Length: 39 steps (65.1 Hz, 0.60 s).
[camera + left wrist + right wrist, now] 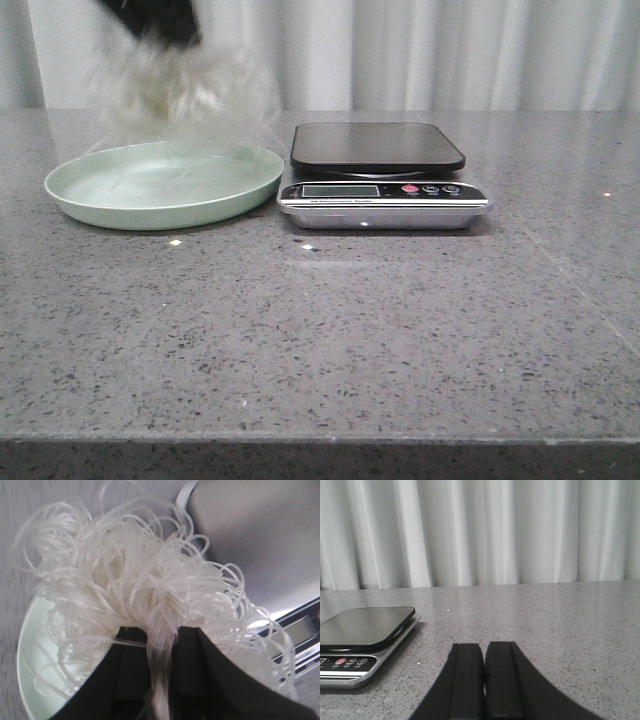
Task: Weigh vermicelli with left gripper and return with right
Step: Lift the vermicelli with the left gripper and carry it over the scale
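1. My left gripper (159, 645) is clamped on the vermicelli (185, 85), lifted above the pale green plate (165, 185); I judge weighing hasn't happened, since the kitchen scale (380, 175) platform is bare.
2. My right gripper (484, 680) waits with fingers pressed together, holding nothing; the return is left.
3. Only the left wrist view shows the pinched strands; the front view blurs them.
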### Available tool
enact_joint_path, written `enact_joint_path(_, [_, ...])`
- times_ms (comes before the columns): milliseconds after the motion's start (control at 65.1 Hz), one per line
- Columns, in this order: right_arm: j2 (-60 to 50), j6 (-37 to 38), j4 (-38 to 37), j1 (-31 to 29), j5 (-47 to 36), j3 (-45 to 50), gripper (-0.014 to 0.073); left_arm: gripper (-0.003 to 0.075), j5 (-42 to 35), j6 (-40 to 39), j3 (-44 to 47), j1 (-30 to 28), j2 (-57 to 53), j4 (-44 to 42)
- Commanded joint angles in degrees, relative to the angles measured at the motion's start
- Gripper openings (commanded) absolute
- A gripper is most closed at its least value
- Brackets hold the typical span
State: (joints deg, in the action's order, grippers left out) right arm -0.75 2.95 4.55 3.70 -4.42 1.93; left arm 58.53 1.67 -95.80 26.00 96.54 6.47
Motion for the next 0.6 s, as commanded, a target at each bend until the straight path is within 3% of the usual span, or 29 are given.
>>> enact_joint_path(0, [-0.8, -0.2, 0.0, 0.1, -4.5, -0.8, 0.0168, 0.0127, -3.1, 0.1, -7.9, 2.6, -3.4, 1.2])
enact_joint_path(261, [-0.8, -0.2, 0.0, 0.1, -4.5, -0.8, 0.0168, 0.0127, -9.6, 0.1, -12.8, 9.2, -0.7, 1.3])
enact_joint_path(461, [-0.8, -0.2, 0.0, 0.1, -4.5, -0.8, 0.0168, 0.0133, -8.0, 0.1, -13.3, 11.4, 5.5, 1.3])
enact_joint_path(584, [-0.8, -0.2, 0.0, 0.1, -4.5, -0.8, 0.0168, 0.0187, -6.4, 0.1, -13.3, 11.5, 9.3, 2.4])
